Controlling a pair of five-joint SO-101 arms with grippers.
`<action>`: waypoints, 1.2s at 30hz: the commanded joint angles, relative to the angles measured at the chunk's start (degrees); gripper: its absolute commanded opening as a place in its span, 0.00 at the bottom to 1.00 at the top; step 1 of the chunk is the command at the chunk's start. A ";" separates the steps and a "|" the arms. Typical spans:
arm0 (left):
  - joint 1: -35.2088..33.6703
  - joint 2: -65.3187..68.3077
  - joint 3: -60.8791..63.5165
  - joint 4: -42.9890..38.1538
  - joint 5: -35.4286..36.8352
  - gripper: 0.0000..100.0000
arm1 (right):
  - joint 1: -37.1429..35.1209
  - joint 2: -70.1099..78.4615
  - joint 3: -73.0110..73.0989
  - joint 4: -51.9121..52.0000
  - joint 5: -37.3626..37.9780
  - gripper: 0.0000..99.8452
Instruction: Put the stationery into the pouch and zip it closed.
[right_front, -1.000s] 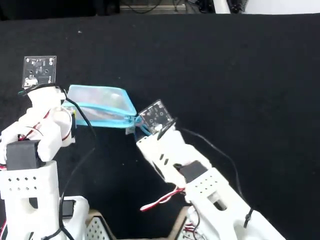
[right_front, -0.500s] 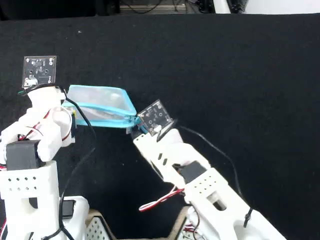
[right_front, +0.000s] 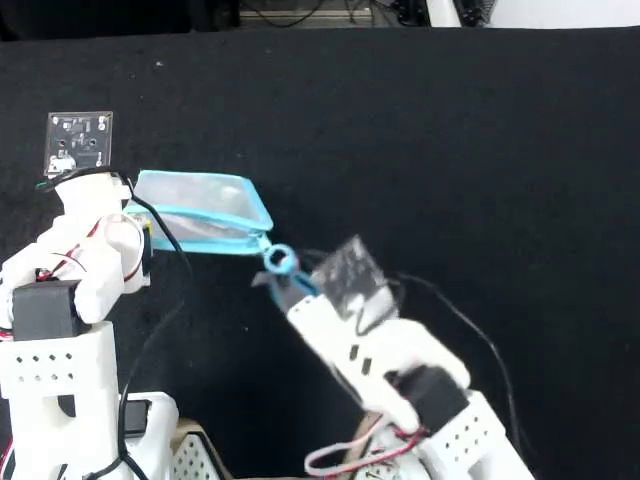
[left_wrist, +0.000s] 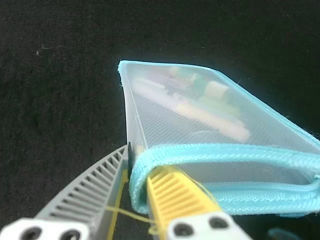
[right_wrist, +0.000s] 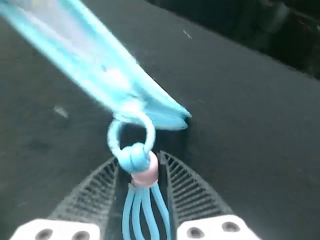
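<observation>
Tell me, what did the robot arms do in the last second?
The right gripper pulled back from the pouch, downward in the high view. It drew the blue zipper cord out with it, so the cord's loop now shows just past the pouch's corner. The left gripper stayed clamped on the pouch's other end, and the pouch did not shift.

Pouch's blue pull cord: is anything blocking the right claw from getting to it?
Nothing visible stands between them. The pull cord lies within the right claw, with bare black table around. The left claw grips the pouch at its other end, out of the way.
</observation>
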 joint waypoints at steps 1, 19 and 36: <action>-0.48 -0.53 -1.01 -0.09 0.70 0.03 | -5.98 -1.45 2.15 -3.25 0.53 0.01; -0.57 -0.53 2.15 -0.18 0.26 0.03 | -7.03 4.53 2.86 -11.78 -5.54 0.16; -0.75 -0.53 2.15 -0.18 0.26 0.03 | -3.34 4.18 0.75 -7.65 -5.01 0.12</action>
